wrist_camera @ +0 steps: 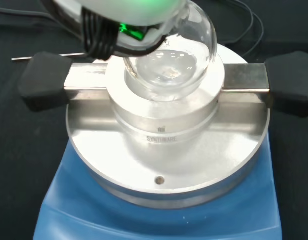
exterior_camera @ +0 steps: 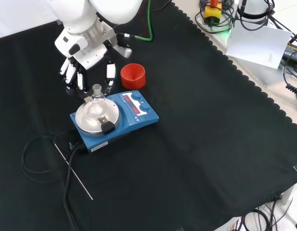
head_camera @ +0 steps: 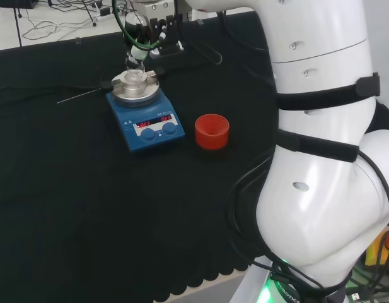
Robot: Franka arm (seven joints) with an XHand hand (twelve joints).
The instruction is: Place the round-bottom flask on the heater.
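The clear round-bottom flask [exterior_camera: 96, 105] sits upright with its bulb in the bowl of the silver block on the blue heater [exterior_camera: 134, 118]. In the wrist view the flask [wrist_camera: 168, 65] rests in that block between two black-capped bars, and the heater's [wrist_camera: 158, 220] blue body lies below. The hand [exterior_camera: 85, 57] hangs just behind and above the flask's neck, its fingers [exterior_camera: 109, 72] straight and spread to either side of the neck, not closed on it. In the head view the flask [head_camera: 136, 76] stands on the heater [head_camera: 147, 120] under the hand [head_camera: 140, 31].
A red ribbed ring stand [exterior_camera: 133, 75] stands close beside the heater, near the hand. A thin metal rod [exterior_camera: 73, 168] and a looped black cable [exterior_camera: 37, 154] lie on the cloth by the heater's other side. The arm's white links [head_camera: 320, 158] rise at the head view's right.
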